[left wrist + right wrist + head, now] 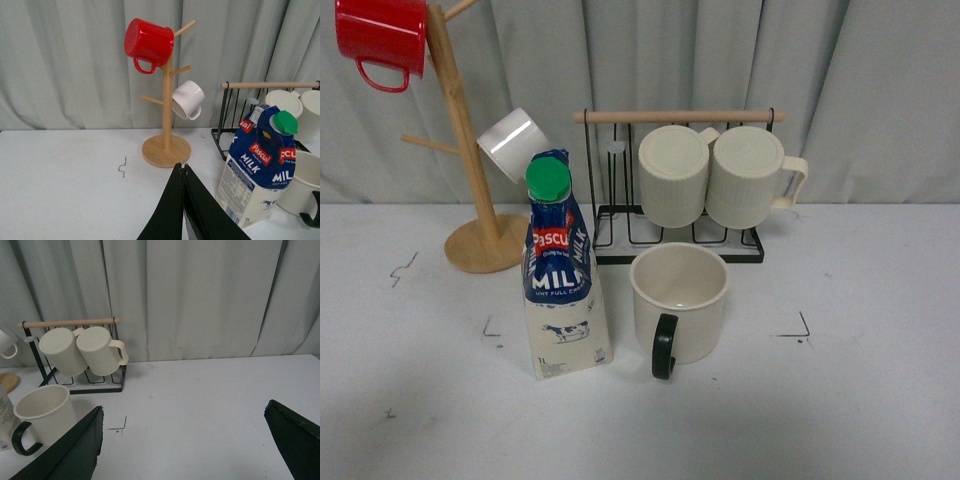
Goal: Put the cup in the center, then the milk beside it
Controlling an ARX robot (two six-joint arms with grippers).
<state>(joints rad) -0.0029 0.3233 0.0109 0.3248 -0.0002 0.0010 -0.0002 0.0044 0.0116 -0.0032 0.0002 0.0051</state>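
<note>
While the cup [679, 302] stands upright near the middle of the counter [840, 400], handle toward the front edge, the milk [561, 270] stands just beside it, toward the left edge, apart from it. Left end effector [184, 172] is clenched and empty drawn back from the milk; right end effector [192, 440] is spread wide, empty.

Matte black, flat, tapering fingers [175, 210] on the left gripper [185, 172], narrowing to thin tips. Dark, blunt-edged, wedge-shaped blades on the right gripper [185, 440].
</note>
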